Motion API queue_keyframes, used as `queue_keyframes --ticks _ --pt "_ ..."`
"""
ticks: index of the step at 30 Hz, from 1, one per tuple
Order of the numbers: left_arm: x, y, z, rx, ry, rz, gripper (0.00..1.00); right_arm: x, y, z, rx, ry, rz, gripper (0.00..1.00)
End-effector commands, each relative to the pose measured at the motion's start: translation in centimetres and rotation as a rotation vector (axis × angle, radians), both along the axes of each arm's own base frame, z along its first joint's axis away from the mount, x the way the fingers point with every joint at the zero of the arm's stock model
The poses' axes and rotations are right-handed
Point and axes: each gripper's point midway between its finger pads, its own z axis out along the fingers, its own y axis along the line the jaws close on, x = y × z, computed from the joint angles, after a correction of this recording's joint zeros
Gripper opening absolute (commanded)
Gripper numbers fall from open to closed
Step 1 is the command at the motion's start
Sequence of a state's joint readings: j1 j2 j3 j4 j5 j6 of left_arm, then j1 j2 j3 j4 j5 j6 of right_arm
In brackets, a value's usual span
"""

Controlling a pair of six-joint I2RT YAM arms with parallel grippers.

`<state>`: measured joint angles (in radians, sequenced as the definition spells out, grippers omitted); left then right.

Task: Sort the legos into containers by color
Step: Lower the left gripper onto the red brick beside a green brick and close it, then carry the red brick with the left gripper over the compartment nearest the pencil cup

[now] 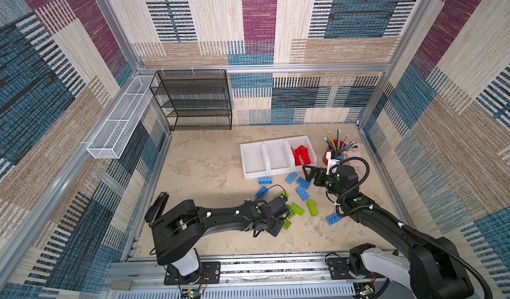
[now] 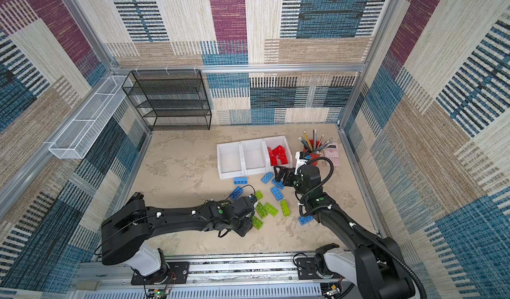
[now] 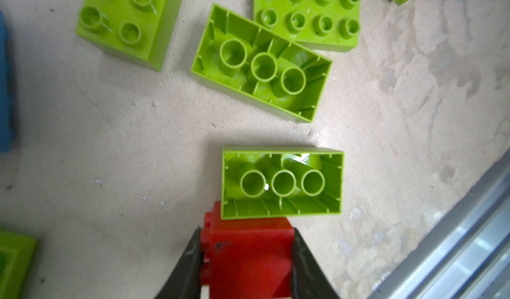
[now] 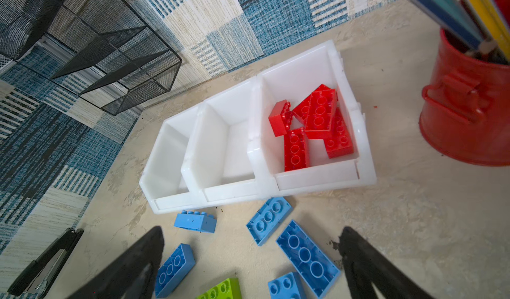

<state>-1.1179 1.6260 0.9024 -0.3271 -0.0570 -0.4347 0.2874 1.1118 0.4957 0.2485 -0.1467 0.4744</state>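
In the left wrist view my left gripper (image 3: 245, 235) is shut on a red lego (image 3: 248, 259) low over the table, both jaws pressed to its sides. An upturned green lego (image 3: 281, 184) touches its far end, and more green legos (image 3: 262, 63) lie beyond. In both top views that gripper hides under its wrist among the green legos (image 1: 297, 209). My right gripper (image 1: 307, 173) (image 4: 251, 230) hangs open and empty above several blue legos (image 4: 306, 256) (image 1: 302, 193). It is just in front of the three white containers (image 1: 255, 174) (image 4: 176, 201). The right one holds several red legos (image 4: 311, 123) (image 2: 278, 155).
A red pencil cup (image 1: 335, 152) and a pink calculator (image 1: 354, 154) stand right of the bins, close to my right wrist. A black stapler (image 1: 160, 203) lies at the left edge. A black mesh shelf (image 1: 193, 99) and a white wire basket (image 1: 121, 118) line the back left.
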Motion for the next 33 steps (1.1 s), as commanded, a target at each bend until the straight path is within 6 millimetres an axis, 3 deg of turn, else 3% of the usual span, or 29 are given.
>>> queue_keyframes --ticks 1,6,14,19,28,33 --pt "0.5 0.4 0.8 0.005 -0.038 0.018 0.34 0.2 0.0 0.9 0.016 -0.033 -0.006 1.00" --pt "1.3 0.4 2.7 -0.027 -0.089 0.029 0.34 0.0 0.4 0.8 0.030 -0.026 0.016 0.99" --pt "3.9 -1.2 8.0 -0.124 -0.170 0.022 0.33 -0.1 0.8 0.3 0.061 -0.003 0.027 0.99" --pt "5.8 -2.0 10.3 -0.192 -0.183 0.038 0.33 -0.3 0.8 0.3 0.082 0.006 0.023 0.99" --pt "10.5 -3.6 13.0 -0.312 -0.193 0.099 0.33 -1.3 0.8 2.0 0.117 -0.031 0.036 0.99" --pt "13.6 -5.2 14.2 -0.365 -0.191 0.109 0.33 -2.1 0.8 1.5 0.126 -0.007 0.041 0.99"
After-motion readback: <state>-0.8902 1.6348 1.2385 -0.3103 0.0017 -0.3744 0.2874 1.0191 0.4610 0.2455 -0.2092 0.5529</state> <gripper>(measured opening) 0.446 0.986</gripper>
